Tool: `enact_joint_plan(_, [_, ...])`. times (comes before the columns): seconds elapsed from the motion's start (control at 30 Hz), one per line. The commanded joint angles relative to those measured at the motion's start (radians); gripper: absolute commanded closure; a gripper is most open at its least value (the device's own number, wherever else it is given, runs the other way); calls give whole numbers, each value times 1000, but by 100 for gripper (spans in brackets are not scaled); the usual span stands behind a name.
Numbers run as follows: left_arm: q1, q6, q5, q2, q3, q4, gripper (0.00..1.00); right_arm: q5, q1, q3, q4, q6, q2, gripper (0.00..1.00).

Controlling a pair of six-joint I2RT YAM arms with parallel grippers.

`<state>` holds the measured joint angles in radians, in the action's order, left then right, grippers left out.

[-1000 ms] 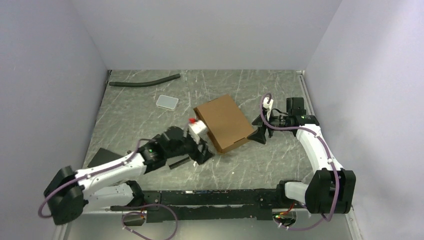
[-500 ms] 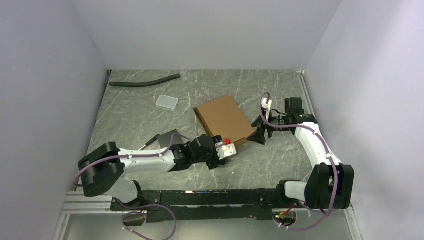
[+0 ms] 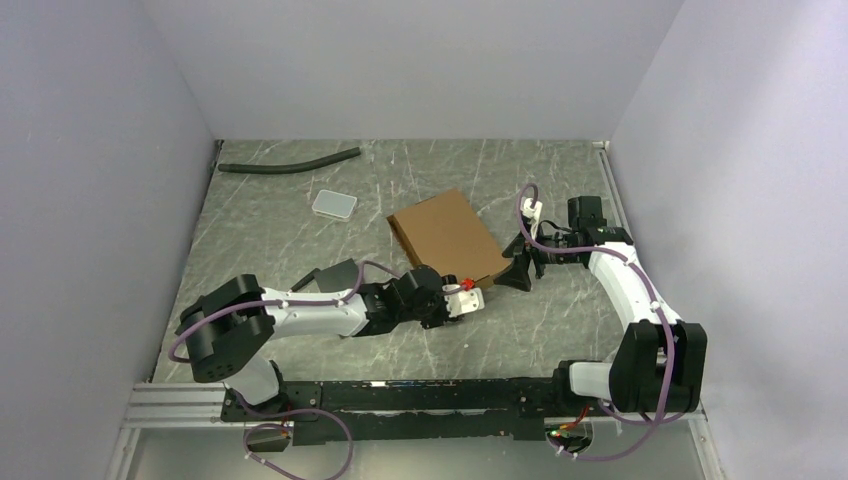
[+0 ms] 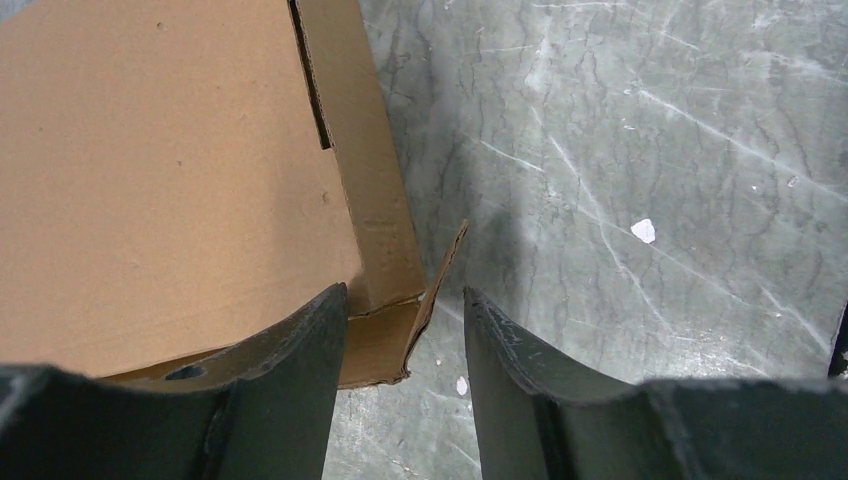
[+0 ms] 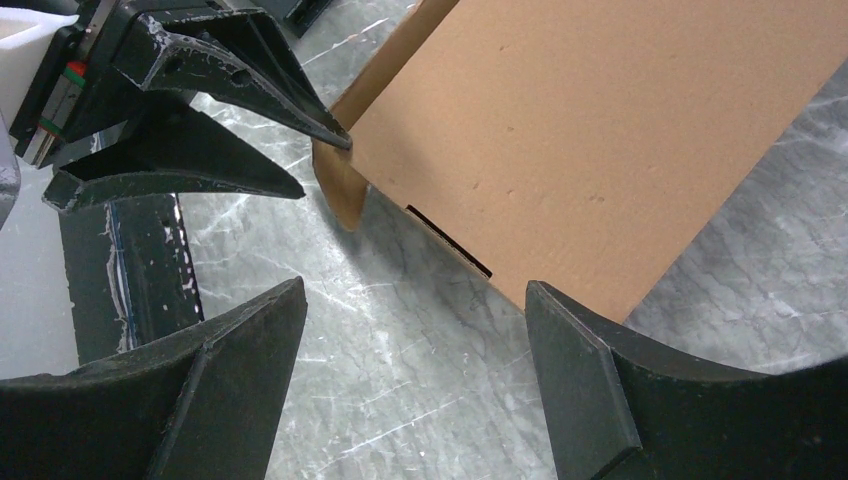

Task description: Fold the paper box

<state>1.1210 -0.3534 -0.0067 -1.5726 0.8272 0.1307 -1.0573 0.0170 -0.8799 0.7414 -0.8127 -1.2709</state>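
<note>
The left claw [image 4: 405, 292] stands partly spread at the near corner of the paper box [image 3: 447, 240], a loose corner flap [image 4: 440, 268] between its fingers, unpinched. The box lies askew mid-counter [image 3: 280, 240]. The right claw [image 5: 415, 288], released wide and empty, is just beside its right edge.

The brown paper box [image 3: 445, 243] lies folded shut, skewed, one corner flap [image 4: 437, 283] sticking out.
</note>
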Motion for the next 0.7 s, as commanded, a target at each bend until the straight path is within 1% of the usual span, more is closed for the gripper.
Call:
enact_joint_plan(0.0, [2,-22,-4,34,-11,1,48,-44,1,-30,2,-32,5,16])
enact_joint_plan(0.2, [2,-36,-24,27,-7,-25,49,-43,0,-30,4,-29,0,16])
enact_joint_plan(0.43, [2,-34,-4,84,-52,15,47,-47,0,-39,21,-39,-17,16])
enact_joint_plan(0.57, [2,-32,-3,116,-74,38,43,-49,0,-41,28,-45,-23,16])
enact_joint_plan(0.67, [2,-39,-3,117,-81,40,42,-51,0,-42,28,-43,-25,16])
